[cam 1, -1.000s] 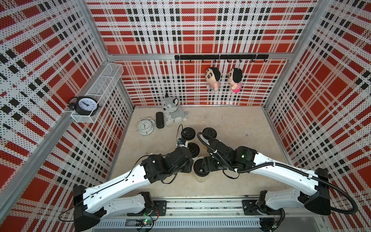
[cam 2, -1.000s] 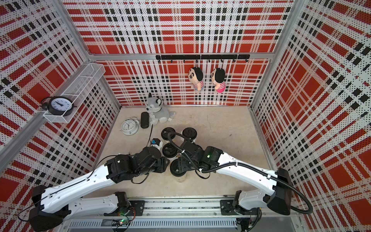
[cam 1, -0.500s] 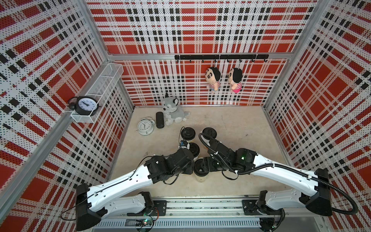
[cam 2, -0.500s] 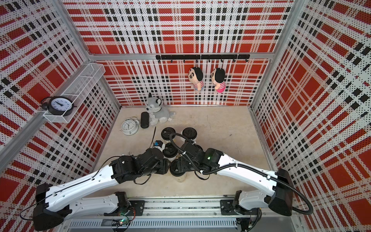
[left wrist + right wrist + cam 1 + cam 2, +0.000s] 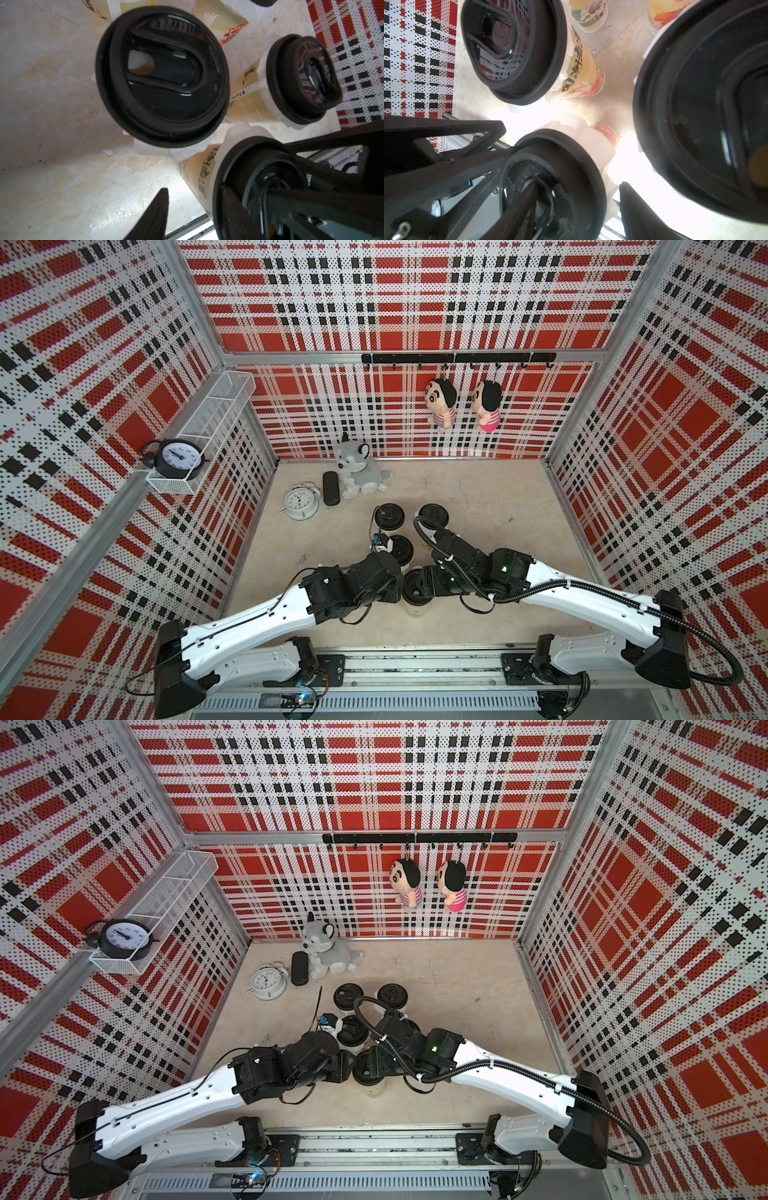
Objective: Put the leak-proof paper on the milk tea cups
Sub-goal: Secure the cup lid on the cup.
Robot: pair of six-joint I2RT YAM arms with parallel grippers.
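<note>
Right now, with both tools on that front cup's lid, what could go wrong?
Both the left tool and right tool straddle the front cup's lid rim; uneven pushing could tip the tall cup into its close neighbours.
The leak-proof paper frills out beside the right tool's outer finger, so it might get snagged or torn.

— Arms?
— Left arm (image 5: 249, 622), right arm (image 5: 582, 597): both reach forward low and angle inward, ends nearly meeting.
— Grippers?
— Left gripper (image 5: 194, 193): jaws parted. Right gripper (image 5: 578, 187): jaws parted, grip unclear.
</note>
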